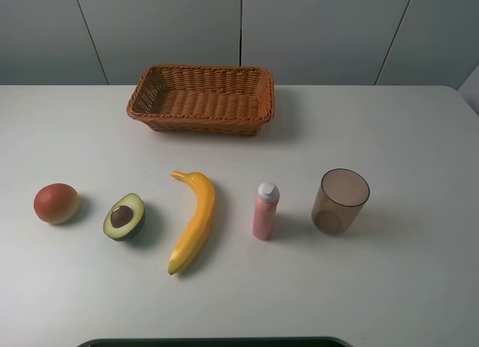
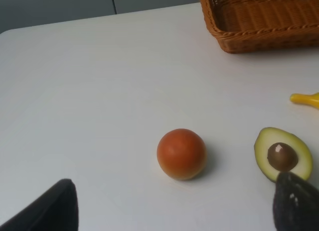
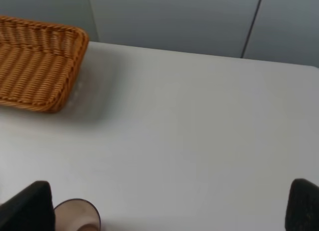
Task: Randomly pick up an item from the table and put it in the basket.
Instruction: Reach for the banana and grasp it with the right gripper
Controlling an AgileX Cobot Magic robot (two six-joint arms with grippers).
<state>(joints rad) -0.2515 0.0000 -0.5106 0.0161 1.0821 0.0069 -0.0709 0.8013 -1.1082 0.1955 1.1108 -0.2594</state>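
The yellow banana (image 1: pixel 194 220) lies on the white table (image 1: pixel 389 137) near the front middle, its stem end toward the basket. Only its stem tip shows in the left wrist view (image 2: pixel 305 98). The orange-brown wicker basket (image 1: pixel 196 123) stands empty at the back middle, and it also shows in the left wrist view (image 2: pixel 264 42) and the right wrist view (image 3: pixel 70 74). Neither arm shows in the exterior high view. My left gripper (image 2: pixel 174 211) is open and empty, hanging above the table's left part. My right gripper (image 3: pixel 167 206) is open and empty above the right part.
A halved avocado (image 1: pixel 124 217) lies left of the banana, with a round red-orange fruit (image 1: pixel 56 203) further left. A pink bottle (image 1: pixel 265 211) stands right of the banana, then a translucent brown cup (image 1: pixel 340 200). A dark edge (image 1: pixel 217 342) runs along the front.
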